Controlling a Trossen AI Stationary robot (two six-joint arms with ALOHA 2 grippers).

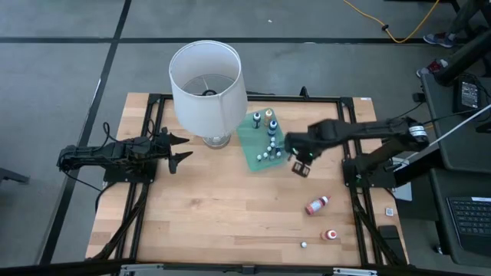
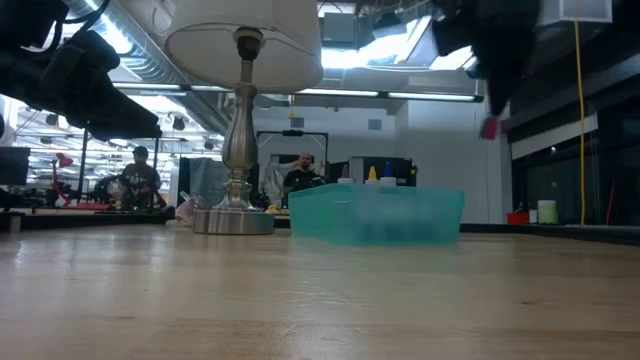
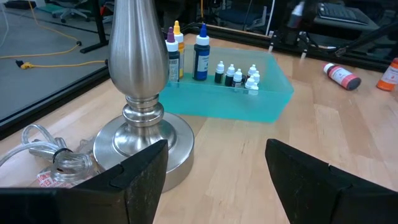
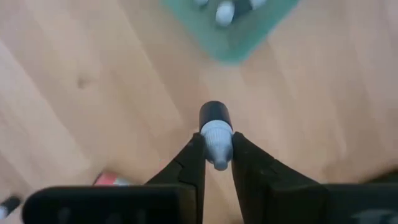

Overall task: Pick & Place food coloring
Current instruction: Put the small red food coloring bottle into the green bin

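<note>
We view the table from above: the right gripper (image 1: 300,159) hangs just beside the near corner of the green tray (image 1: 252,146), on the side towards the open table, and carries one small food coloring bottle (image 4: 215,129).

In the right wrist view, we see the bottle pinched between the two dark fingers (image 4: 189,163). They are drawn almost together on its pale cap, and its dark body projects forward beyond the fingertips. Its long axis therefore runs along the fingers, pointing towards the wood below. The tray's corner lies just ahead of the bottle in this view, with white caps of the bottles already inside it (image 4: 224,11) showing within its edge.

We judge that the coming move turns on this offset: the held bottle is over bare wood, close beside the tray but not yet above it, so a short carry across the rim seems needed before release.

The left gripper (image 1: 179,150) waits beside the lamp (image 1: 206,84), on the far side from the tray, its fingers (image 3: 144,176) spread wide on nothing. Two red bottles (image 1: 317,205) (image 1: 330,234) rest on the table well apart from the tray, nearer the right arm.
</note>
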